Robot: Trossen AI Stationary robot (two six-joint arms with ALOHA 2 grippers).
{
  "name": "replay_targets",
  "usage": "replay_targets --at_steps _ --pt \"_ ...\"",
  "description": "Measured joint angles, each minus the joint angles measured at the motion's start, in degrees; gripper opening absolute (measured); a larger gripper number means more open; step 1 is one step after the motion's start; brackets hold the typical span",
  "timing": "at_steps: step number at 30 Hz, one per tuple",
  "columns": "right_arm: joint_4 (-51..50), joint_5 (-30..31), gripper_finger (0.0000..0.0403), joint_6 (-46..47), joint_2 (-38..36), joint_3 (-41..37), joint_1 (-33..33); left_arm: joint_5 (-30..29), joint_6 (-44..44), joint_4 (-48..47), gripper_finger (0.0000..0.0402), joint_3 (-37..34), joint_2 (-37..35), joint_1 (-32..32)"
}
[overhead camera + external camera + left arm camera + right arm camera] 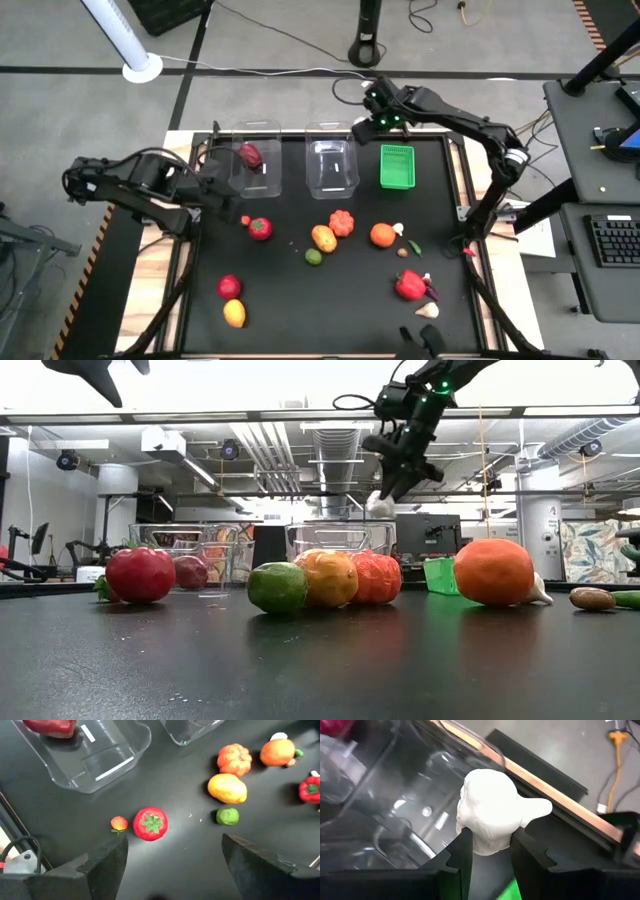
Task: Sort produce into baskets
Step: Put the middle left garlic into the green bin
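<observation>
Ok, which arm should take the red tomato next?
Left, probably. Its open claw hangs just short of the red tomato, while the right claw is busy holding a white garlic piece at the far tubs.

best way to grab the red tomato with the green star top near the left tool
Come straight down on the round red tomato, fingers closing across its widest middle. It sits upright, green top up, but the small red-orange piece lies close beside it, so set the fingers off that side.
</observation>
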Motion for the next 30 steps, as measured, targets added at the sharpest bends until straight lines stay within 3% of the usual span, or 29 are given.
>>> replay_targets --at_steps 6,13,25,30 --pt "-2.19 0.49 0.0105 0.24 0.06 0.00 0.02 -0.01 0.02 -0.16 0.0302 -0.23 1.23 0.00" --pt "-29.47 11.41 0.0105 3.98 1.21 -0.53 -0.51 -0.02 0.02 -0.23 0.0302 -0.21 2.16 0.00" --pt "-24.69 10.58 0.0105 3.89 0.98 -9.02 0.00 -0.04 0.93 -0.31 0.0302 0.12 2.93 0.00" --pt "-19.45 10.00 0.0132 4.73 0.98 -12.83 0.89 -0.22 2.08 -0.26 0.0302 0.12 3.00 0.00"
